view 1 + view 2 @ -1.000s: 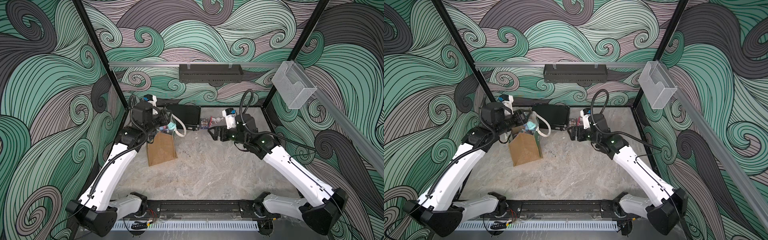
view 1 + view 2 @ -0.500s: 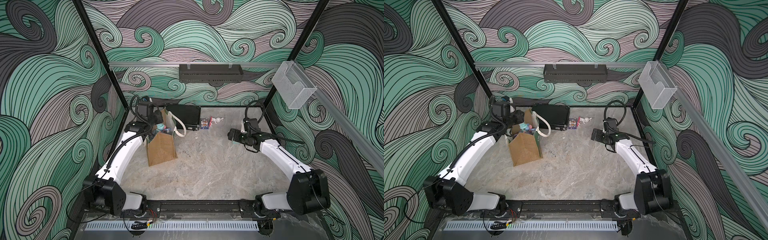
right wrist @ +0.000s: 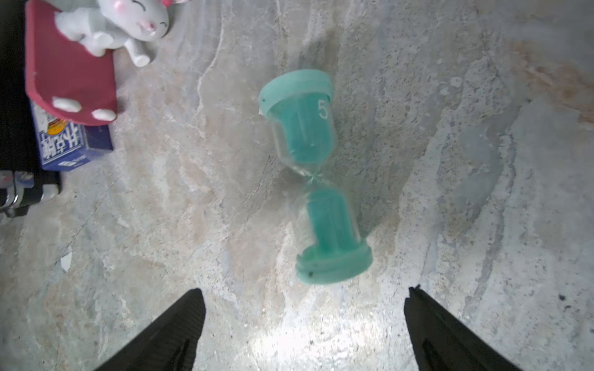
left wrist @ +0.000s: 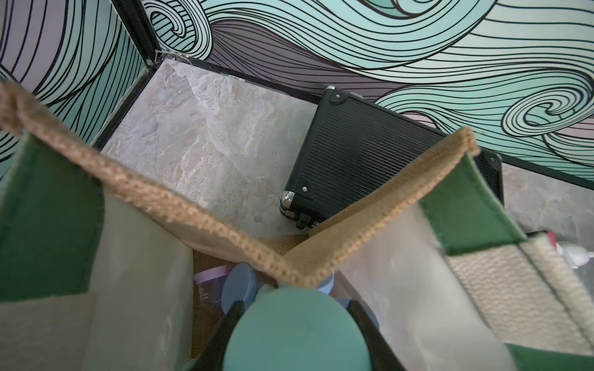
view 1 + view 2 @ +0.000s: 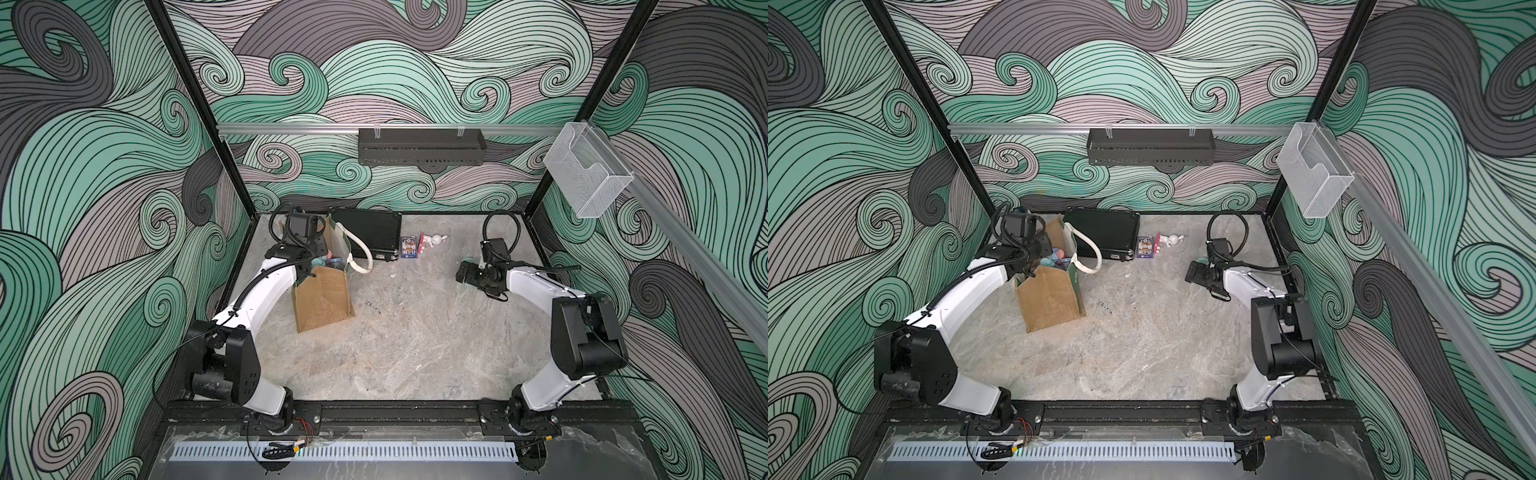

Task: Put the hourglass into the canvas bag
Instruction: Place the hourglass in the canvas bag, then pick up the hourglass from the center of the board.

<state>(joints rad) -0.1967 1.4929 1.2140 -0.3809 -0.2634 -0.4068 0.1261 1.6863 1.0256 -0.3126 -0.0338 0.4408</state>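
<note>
Left gripper (image 4: 295, 308) sits in the mouth of the canvas bag (image 5: 324, 299), clamped on a teal-capped piece (image 4: 295, 343). Over on the right, a teal hourglass (image 3: 316, 176) lies on the table (image 5: 395, 332), right gripper (image 3: 305, 290) spread wide just short of it, not grasped yet.

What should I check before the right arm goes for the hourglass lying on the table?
1. Right gripper open: ok.
2. Hourglass lying flat, clear of other things: ok.
3. Hourglass between the right jaws: not ok, it lies ahead of the tips.
4. Canvas bag upright, mouth open: ok.
5. Bag mouth free: not ok, left gripper holds a teal thing at the mouth.
6. Room left inside the bag: cannot tell.
</note>
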